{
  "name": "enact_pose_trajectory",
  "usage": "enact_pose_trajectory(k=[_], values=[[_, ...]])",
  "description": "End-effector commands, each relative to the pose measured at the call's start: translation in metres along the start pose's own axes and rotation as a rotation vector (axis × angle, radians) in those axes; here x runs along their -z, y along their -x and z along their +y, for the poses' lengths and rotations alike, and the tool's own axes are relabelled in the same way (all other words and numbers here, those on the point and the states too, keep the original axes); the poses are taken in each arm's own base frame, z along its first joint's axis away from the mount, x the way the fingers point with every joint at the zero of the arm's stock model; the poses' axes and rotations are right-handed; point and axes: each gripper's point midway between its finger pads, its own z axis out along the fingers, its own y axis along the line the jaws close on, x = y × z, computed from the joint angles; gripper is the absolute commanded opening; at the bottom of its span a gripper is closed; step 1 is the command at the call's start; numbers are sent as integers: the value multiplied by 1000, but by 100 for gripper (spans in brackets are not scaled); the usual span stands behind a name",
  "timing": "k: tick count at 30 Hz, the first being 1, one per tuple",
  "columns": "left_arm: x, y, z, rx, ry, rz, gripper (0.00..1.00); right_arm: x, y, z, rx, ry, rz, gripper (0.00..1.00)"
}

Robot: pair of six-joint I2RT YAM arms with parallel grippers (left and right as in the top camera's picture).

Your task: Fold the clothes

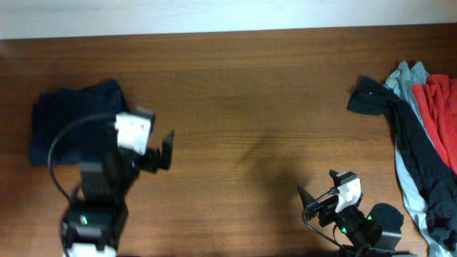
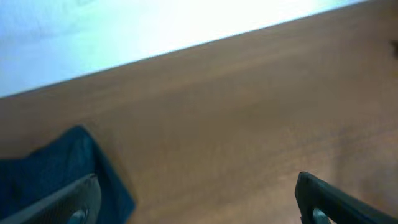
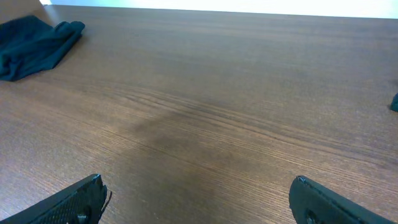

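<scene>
Gaping empty, the left gripper (image 2: 198,200) has the blue garment (image 2: 53,169) beside its left jaw; the right gripper (image 3: 199,200), equally released, frames wooden table (image 3: 211,106) between its jaws.

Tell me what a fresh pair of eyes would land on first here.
The tangled heap of clothes at the right edge of the table draws the eye first, its red garment brightest. Opposite, a navy garment lies in a compact block at the left, partly under the left arm. The left fingers and right fingers are spread open, holding nothing.
</scene>
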Motion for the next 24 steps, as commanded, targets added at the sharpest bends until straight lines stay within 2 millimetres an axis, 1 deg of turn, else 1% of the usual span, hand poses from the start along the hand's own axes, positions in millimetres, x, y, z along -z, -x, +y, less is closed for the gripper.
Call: enact_pose_trajectory(k=[1, 2, 3, 4, 6, 8, 13, 15, 18, 24], values=[[6, -44, -17, -14, -43, -54, 99, 0, -1, 2, 6, 10, 0, 99], [6, -52, -20, -15, -50, -59, 99, 0, -1, 2, 6, 10, 0, 99], [7, -68, -25, -16, -62, -66, 99, 0, -1, 2, 6, 10, 0, 98], [7, -80, -29, -16, -73, -66, 99, 0, -1, 2, 6, 10, 0, 98], [6, -98, -33, -2, -78, -72, 99, 0, -1, 2, 6, 10, 0, 99], [6, -111, -35, 13, -78, -77, 99, 0, -1, 2, 6, 10, 0, 99], [7, -131, -39, 39, -74, -115, 99, 0, -1, 2, 6, 10, 0, 98], [7, -134, -40, 44, -74, -140, 99, 0, -1, 2, 6, 10, 0, 99], [14, -118, -41, 23, -71, -220, 99, 0, -1, 2, 6, 10, 0, 99], [29, -95, -49, -10, -90, -341, 99, 0, -1, 2, 6, 10, 0, 99]])
